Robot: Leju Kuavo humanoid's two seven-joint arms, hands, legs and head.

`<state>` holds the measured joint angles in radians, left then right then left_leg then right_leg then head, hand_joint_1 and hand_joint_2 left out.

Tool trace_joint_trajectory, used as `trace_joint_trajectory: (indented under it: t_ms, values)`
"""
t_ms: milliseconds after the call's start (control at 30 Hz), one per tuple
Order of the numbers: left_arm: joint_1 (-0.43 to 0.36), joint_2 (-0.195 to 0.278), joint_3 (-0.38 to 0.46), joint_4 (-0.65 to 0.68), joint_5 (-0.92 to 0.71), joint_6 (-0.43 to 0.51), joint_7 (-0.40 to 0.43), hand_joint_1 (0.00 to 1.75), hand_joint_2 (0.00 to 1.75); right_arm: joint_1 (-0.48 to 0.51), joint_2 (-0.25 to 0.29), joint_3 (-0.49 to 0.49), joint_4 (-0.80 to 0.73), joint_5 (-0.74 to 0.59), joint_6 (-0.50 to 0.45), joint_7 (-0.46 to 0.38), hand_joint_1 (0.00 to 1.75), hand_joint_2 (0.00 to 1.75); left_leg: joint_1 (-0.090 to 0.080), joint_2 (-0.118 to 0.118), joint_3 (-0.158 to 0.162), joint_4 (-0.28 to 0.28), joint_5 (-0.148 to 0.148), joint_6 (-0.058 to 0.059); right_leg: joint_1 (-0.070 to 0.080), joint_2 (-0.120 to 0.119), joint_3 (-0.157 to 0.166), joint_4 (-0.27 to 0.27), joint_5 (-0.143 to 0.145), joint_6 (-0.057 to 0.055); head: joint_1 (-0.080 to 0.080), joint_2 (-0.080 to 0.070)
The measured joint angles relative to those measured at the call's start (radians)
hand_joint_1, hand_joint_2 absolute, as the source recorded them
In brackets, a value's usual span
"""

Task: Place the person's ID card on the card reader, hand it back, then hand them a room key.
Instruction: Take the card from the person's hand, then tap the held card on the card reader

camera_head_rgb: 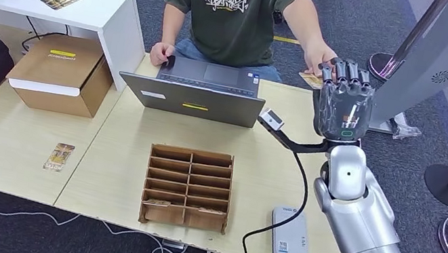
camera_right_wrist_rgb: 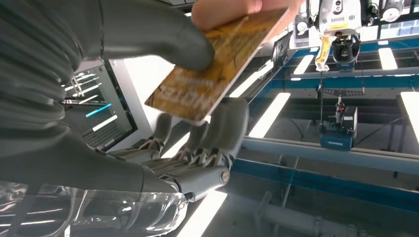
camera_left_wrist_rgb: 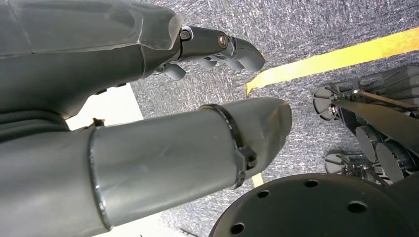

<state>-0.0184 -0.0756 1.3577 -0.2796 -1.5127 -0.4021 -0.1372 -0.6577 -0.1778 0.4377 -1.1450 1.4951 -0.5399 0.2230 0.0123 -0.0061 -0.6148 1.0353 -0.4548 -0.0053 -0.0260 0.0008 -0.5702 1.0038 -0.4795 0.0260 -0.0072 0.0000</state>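
Head view: right hand [camera_head_rgb: 343,104] raised past the table's [camera_head_rgb: 111,169] far edge, meeting the person's hand [camera_head_rgb: 319,54]; left wrist view: left hand [camera_left_wrist_rgb: 217,47] open, holding nothing; right wrist view: thumb [camera_right_wrist_rgb: 163,29] and fingers [camera_right_wrist_rgb: 227,123] closing around the card [camera_right_wrist_rgb: 217,64], grip unsettled, apparently a handover, reader [camera_head_rgb: 290,233] near the front edge next.

You saw a pale, matt wood-grain counter [camera_head_rgb: 121,150] carrying a brown cardboard organiser [camera_head_rgb: 188,187]; the right robot hand [camera_head_rgb: 343,105] looked dark, smooth plastic, its arm [camera_head_rgb: 364,219] polished silver metal, the card [camera_right_wrist_rgb: 217,64] glossy amber.
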Motion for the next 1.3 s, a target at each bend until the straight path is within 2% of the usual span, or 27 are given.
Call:
trace_joint_trajectory:
  t_ms: [633, 733, 800, 867, 933, 1033, 1167, 1300]
  values:
    - [0.002, -0.003, 0.007, -0.01, -0.011, -0.009, -0.003, 0.0, 0.0, 0.002, -0.003, 0.028, -0.022, 0.0, 0.016, 0.017, 1.75, 1.75, 0.0, 0.0, 0.0, 0.0, 0.0, 0.0, 0.0, 0.0, 0.0, 0.0, 0.0, 0.0, 0.0, 0.0]
    - [0.002, -0.005, 0.009, -0.012, -0.013, -0.011, -0.004, 0.0, 0.0, 0.009, 0.0, 0.018, -0.032, -0.018, 0.042, -0.029, 1.75, 1.75, 0.0, 0.0, 0.0, 0.0, 0.0, 0.0, 0.0, 0.0, 0.0, 0.0, 0.0, 0.0, 0.0, 0.0]
    - [0.003, -0.007, 0.014, -0.014, -0.017, -0.013, -0.006, 0.0, 0.0, 0.024, 0.014, -0.014, -0.053, -0.108, 0.101, -0.112, 1.75, 1.75, 0.0, 0.0, 0.0, 0.0, 0.0, 0.0, 0.0, 0.0, 0.0, 0.0, 0.0, 0.0, 0.0, 0.0]
    - [0.004, -0.009, 0.02, -0.017, -0.02, -0.014, -0.009, 0.0, 0.0, 0.042, 0.035, -0.056, -0.086, -0.286, 0.185, -0.184, 1.75, 1.75, 0.0, 0.0, 0.0, 0.0, 0.0, 0.0, 0.0, 0.0, 0.0, 0.0, 0.0, 0.0, 0.0, 0.0]
    - [0.004, -0.01, 0.024, -0.019, -0.023, -0.014, -0.011, 0.0, 0.0, 0.058, 0.053, -0.097, -0.123, -0.468, 0.266, -0.219, 1.75, 1.75, 0.0, 0.0, 0.0, 0.0, 0.0, 0.0, 0.0, -0.001, 0.0, 0.0, 0.0, 0.0, 0.0, 0.0]
    - [0.005, -0.012, 0.027, -0.021, -0.028, -0.013, -0.012, 0.0, 0.0, 0.074, 0.069, -0.151, -0.178, -0.645, 0.354, -0.246, 1.75, 1.75, 0.0, 0.0, 0.0, 0.0, 0.0, 0.0, 0.0, -0.001, 0.0, 0.0, 0.0, 0.0, 0.0, 0.0]
    - [0.01, -0.019, 0.037, -0.029, -0.028, -0.013, -0.017, 0.0, 0.0, 0.091, 0.074, -0.206, -0.238, -0.758, 0.403, -0.26, 1.75, 1.75, 0.0, 0.0, 0.0, 0.0, 0.0, 0.0, 0.0, -0.001, 0.0, 0.0, 0.0, 0.0, 0.0, 0.0]
    - [0.016, -0.029, 0.046, -0.047, -0.029, -0.017, -0.023, 0.0, 0.0, 0.115, 0.074, -0.24, -0.288, -0.783, 0.406, -0.262, 1.75, 1.75, 0.0, 0.0, 0.0, 0.0, 0.0, 0.0, 0.0, -0.001, 0.0, 0.0, 0.0, 0.0, 0.0, 0.0]
